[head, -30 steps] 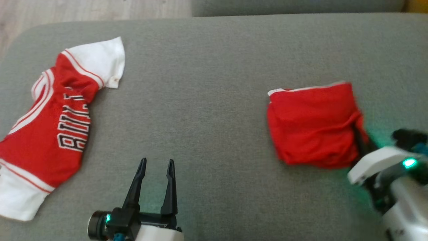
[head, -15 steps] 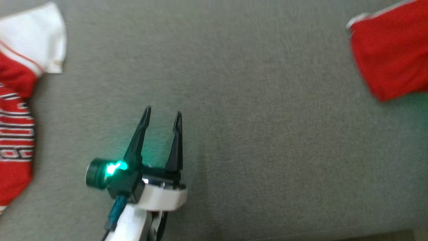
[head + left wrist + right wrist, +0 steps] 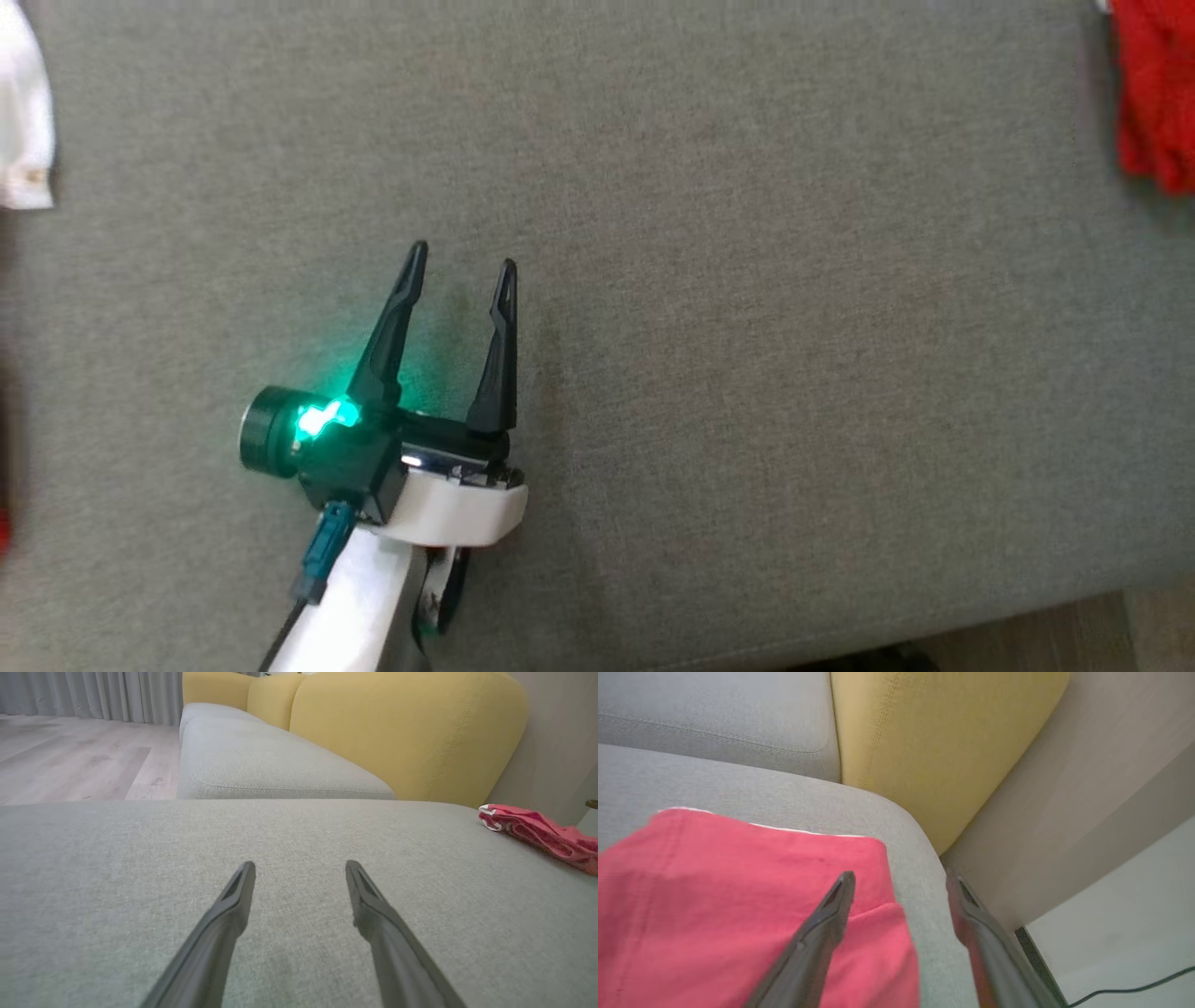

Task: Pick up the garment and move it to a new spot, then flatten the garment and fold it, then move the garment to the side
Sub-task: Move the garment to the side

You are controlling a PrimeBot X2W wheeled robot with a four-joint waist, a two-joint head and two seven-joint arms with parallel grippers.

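Seat cushion [image 3: 747,327] — grey woven cloth, matt, fine grain.
Garment [image 3: 714,896] — red soft cloth, matt, lightly creased, white edge trim.
Backrest [image 3: 402,732]: yellow cloth, stitched seam.
Floor [image 3: 70,765]: pale wood planks, low sheen.
Left gripper [image 3: 462,257] fingers [image 3: 392,327]: dark, matt, plastic-looking; wrist shell [image 3: 457,509] white, glossy.

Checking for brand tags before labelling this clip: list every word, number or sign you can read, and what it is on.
None can be read.
Red garment: plain, white edge, no print showing.
White cloth at the head view's left edge: one small speck, too blurred to tell.
Grey cushion and yellow backrest: no labels.
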